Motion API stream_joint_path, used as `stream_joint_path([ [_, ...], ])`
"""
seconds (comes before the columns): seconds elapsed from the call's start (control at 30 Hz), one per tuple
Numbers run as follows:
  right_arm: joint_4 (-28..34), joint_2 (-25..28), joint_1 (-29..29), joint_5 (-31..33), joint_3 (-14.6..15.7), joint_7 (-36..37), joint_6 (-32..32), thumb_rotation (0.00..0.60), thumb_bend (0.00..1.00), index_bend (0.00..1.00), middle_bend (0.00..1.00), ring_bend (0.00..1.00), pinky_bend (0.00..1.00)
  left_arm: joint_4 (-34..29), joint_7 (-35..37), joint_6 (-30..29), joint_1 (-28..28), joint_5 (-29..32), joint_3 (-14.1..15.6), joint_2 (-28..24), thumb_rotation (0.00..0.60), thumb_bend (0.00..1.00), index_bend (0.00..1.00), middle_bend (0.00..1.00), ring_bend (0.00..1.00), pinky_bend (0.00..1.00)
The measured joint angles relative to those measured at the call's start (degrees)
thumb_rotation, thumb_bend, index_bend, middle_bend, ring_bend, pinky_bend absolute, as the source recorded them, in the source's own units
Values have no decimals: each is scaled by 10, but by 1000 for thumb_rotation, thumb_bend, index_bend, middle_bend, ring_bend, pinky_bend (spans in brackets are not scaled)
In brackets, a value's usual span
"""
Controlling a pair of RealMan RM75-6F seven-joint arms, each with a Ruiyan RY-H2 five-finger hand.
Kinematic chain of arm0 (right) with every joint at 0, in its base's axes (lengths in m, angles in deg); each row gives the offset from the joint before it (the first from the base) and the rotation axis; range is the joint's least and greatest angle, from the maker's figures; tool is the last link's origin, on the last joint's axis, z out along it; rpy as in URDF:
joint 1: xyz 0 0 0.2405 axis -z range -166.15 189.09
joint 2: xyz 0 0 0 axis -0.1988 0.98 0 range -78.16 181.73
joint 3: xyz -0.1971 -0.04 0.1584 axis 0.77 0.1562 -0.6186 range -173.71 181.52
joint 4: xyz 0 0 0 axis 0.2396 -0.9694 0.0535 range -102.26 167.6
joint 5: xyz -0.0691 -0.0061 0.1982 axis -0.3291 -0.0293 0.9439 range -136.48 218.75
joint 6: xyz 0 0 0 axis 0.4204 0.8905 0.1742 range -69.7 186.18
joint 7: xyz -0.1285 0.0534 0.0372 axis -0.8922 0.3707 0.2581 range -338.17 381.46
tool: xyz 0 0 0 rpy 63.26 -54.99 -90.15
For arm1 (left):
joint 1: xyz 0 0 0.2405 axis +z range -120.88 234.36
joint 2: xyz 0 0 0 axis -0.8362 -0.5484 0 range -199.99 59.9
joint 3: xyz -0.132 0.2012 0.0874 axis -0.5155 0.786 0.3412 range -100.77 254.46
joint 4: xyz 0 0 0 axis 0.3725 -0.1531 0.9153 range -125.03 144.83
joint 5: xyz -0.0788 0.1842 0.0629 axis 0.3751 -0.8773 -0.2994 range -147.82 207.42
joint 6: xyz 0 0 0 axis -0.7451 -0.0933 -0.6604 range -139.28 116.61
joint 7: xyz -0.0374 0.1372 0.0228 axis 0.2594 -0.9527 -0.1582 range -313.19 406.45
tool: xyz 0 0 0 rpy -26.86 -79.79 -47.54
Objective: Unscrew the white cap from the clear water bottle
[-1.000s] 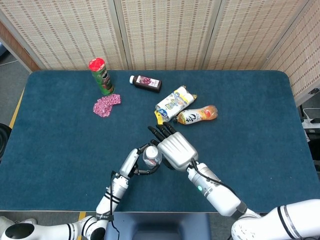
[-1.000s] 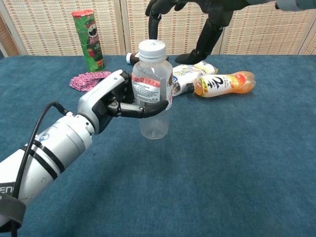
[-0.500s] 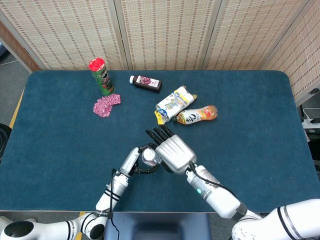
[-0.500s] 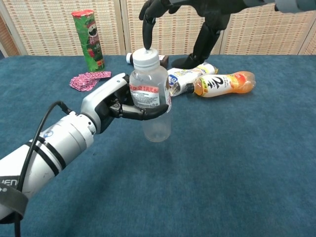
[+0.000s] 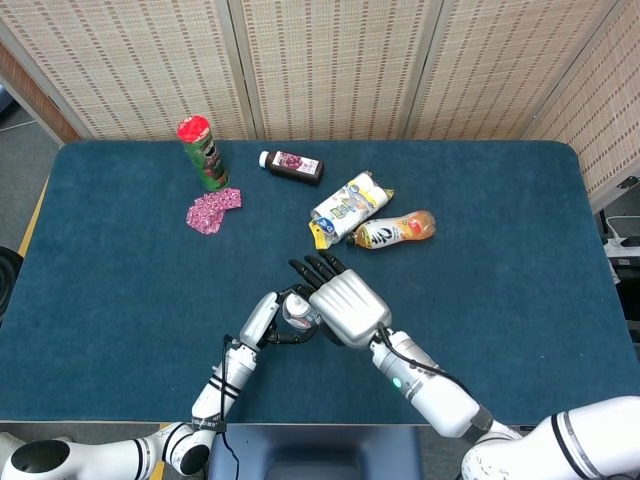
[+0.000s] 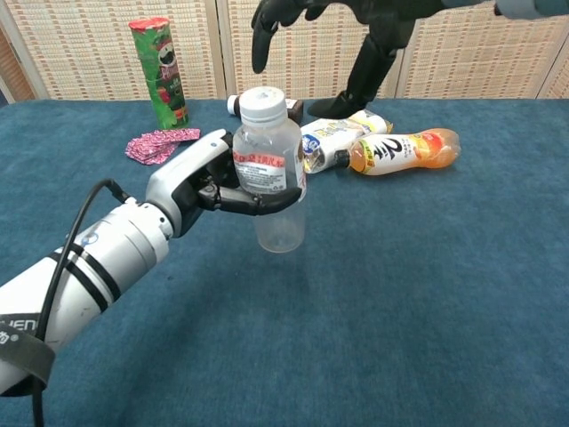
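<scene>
Two hands meet mid-desk: left hand (image 6: 200,182) grasps the upright clear bottle (image 6: 269,169); right hand (image 6: 293,13), released, hovers at twelve o'clock above the white cap (image 6: 263,103). A misaligned descent could tip it.

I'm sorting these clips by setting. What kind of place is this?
Probably a robot lab or demo room, not a home: a blue felt-covered table holding assorted props such as a chip can and an orange drink bottle, woven screen panels closing off the back.
</scene>
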State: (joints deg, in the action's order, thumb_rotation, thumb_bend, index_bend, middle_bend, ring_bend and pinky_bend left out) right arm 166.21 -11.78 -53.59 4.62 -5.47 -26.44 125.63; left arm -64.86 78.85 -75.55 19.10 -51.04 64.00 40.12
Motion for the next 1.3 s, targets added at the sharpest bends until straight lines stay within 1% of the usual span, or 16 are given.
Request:
stream_joint_path([
  [0.17,-12,17,9,-2,11,15,-12,600,313,225,0,0,0,-4,-10,3,-2,0,2,-1,600,757,782,888,640,598],
  [0.43,-22,16,5,-1,20,26,-42,600,314,240,0,0,0,-15,-30,29,-12,17,-3,-3,600,755,782,888,640,598],
  [0.7,-16,16,-5,12,24,15,-40,600,314,253,0,0,0,-31,-50,50,-23,33,-13,-12,600,753,782,888,640,598],
  [0.93,-10,16,-16,26,27,9,-39,600,314,264,0,0,0,-31,-50,57,-28,35,-15,-17,600,751,782,888,640,597],
  [1.3,0,11,-31,28,32,4,-49,600,314,299,0,0,0,-25,-44,78,-40,44,-23,-22,600,753,782,888,640,597],
])
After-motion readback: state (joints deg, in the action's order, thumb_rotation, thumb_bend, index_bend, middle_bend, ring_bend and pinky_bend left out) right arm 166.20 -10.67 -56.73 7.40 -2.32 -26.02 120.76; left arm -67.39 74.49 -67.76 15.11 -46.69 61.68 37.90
